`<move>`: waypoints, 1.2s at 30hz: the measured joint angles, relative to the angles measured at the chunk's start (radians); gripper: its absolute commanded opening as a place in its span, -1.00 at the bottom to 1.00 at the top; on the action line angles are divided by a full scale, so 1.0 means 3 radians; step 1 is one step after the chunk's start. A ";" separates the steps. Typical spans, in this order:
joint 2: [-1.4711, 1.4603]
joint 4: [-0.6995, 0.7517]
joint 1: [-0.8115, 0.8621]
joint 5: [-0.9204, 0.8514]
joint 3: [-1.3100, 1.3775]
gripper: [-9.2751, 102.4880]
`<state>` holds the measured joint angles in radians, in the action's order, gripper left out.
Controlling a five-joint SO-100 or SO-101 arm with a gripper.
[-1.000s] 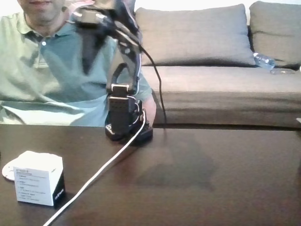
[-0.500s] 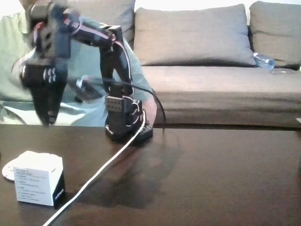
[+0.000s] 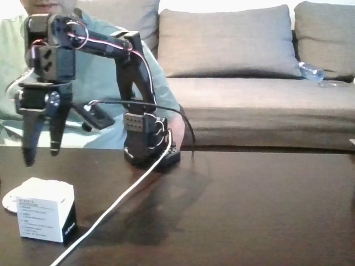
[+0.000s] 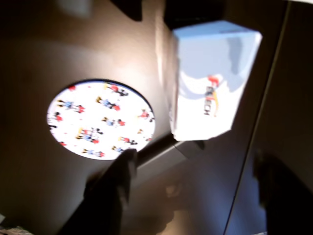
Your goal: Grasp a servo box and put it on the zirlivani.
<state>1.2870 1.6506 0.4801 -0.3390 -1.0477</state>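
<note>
The claw has swung across and now hangs above the servo box, fingers spread wide, empty, poised to descend.

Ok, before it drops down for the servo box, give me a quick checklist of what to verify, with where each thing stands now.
1. Gripper open: ok, fingers spread.
2. Gripper above the servo box: ok, hovering over it, not touching.
3. Box upright and free on the table: ok.
4. Zirlivani bare: ok in the wrist view, box beside it.
5. White cable clear of the box: ok, close by but apart.
6. Jaws squared to the box: cannot tell.
</note>
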 measured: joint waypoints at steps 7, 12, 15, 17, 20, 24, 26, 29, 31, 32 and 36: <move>0.0000 -0.0409 -0.0036 -0.0020 -0.0378 -0.26; -0.0005 -0.0690 -0.0066 -0.0020 -0.0680 -0.26; -0.0005 -0.0793 -0.0118 -0.0020 -0.0777 -0.26; -0.0005 -0.0828 -0.0118 -0.0031 -0.0782 -0.26; -0.0005 -0.0849 -0.0087 -0.0133 -0.0782 -0.26; -0.0005 -0.0920 -0.0097 -0.0159 -0.0782 -0.26; -0.0010 -0.0931 -0.0112 -0.0179 -0.0782 -0.26; -0.0112 -0.0931 -0.0128 -0.0194 -0.0787 -0.25; -0.0235 -0.0961 -0.0128 -0.0225 -0.0787 -0.21; -0.0291 -0.0997 -0.0123 -0.0225 -0.0787 -0.21; -0.0491 -0.1099 -0.0123 -0.0251 -0.0787 -0.21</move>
<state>1.1397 1.3208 0.4433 -0.4142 -1.2839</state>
